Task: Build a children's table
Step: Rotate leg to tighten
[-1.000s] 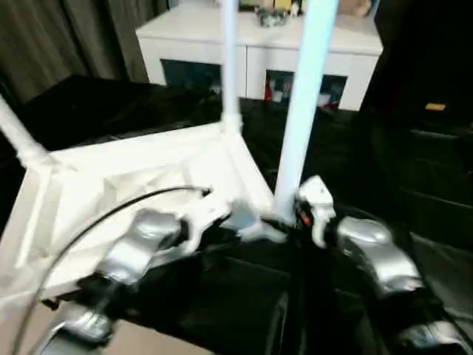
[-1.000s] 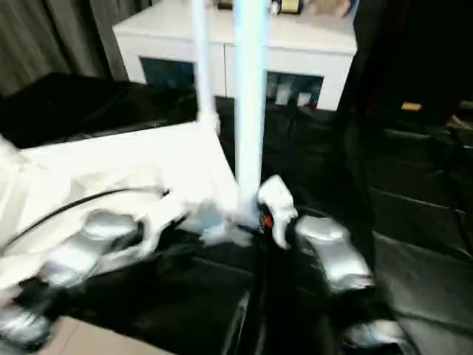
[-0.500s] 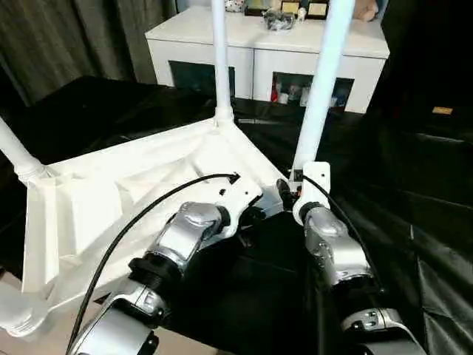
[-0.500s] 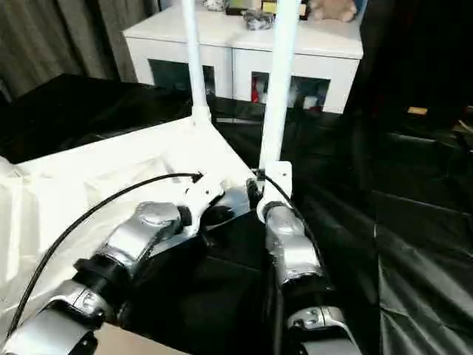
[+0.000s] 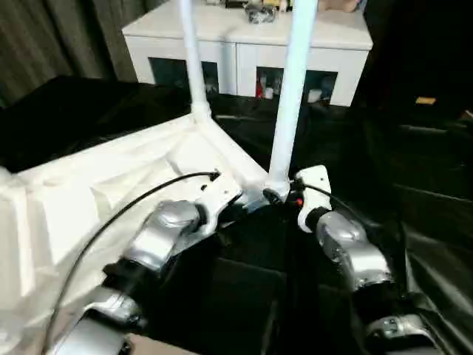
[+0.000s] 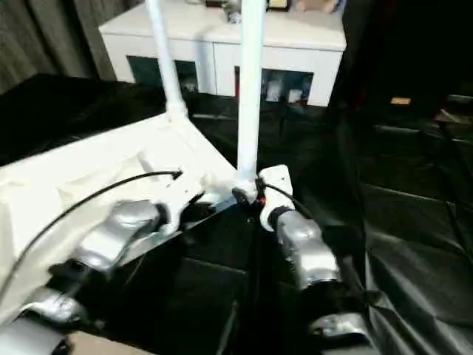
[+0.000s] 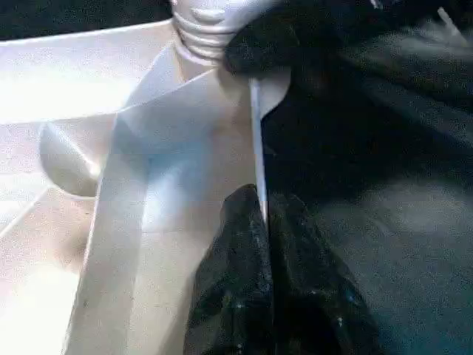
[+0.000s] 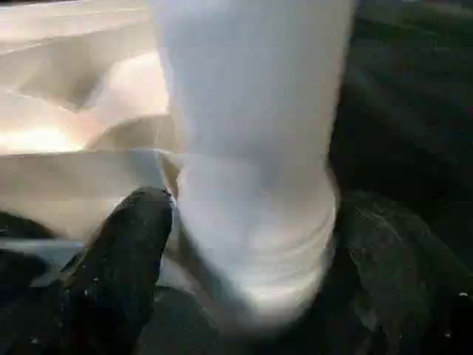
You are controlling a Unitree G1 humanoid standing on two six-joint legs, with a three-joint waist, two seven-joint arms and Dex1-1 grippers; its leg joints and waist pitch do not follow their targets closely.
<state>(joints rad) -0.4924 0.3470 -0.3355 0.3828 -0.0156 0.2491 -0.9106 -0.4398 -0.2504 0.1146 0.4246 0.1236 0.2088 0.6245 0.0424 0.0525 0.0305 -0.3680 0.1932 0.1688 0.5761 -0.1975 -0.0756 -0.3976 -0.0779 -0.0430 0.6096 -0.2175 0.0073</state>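
Note:
The children's table (image 5: 111, 185) lies upside down on black cloth, its ribbed underside up and its white legs pointing upward. The near leg (image 5: 290, 96) stands in the corner closest to my arms, and a second leg (image 5: 189, 59) stands at the far corner. My left gripper (image 5: 247, 203) is shut on the table's thin rim (image 7: 255, 133) just beside that near corner, the rim pinched between its fingers (image 7: 229, 244). My right gripper (image 5: 277, 196) is open at the base of the near leg (image 8: 251, 111), one finger (image 8: 129, 244) on each side of the leg's collar.
A white cabinet (image 5: 244, 37) with dark glass doors stands behind the table, small items on top. Black cloth (image 5: 414, 170) covers the surface to the right and front. Grey curtains hang at the back left. A black cable (image 5: 126, 214) runs along my left forearm.
The whole picture has shifted with the camera. Both grippers stay at the same near corner of the table, left on the rim, right at the leg's base.

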